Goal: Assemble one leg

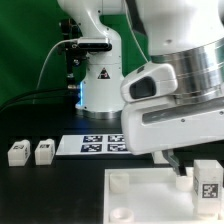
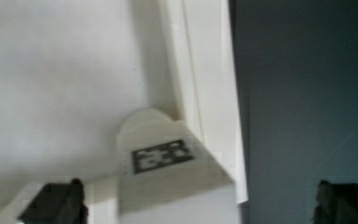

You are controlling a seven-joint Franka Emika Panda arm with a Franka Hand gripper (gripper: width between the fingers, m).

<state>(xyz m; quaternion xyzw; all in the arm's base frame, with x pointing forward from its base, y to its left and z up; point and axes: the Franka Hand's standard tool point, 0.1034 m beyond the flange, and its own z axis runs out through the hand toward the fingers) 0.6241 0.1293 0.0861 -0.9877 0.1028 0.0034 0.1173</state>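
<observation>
Nearest us, small white plastic rectangular tagged leg (image 1: 208,181) stands near the dark table's (image 1: 40,190) camera-side edge; our gripper (image 2: 199,202) hangs released

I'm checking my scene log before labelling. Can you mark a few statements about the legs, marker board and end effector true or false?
1. Two legs lie side by side at the exterior view's left. True.
2. The end effector is shut on a leg. False: its fingers stand wide apart and hold nothing.
3. The marker board lies on the black table. True.
4. Every leg is at the exterior view's left. False: a third leg is at the exterior view's right, by the white panel.
</observation>
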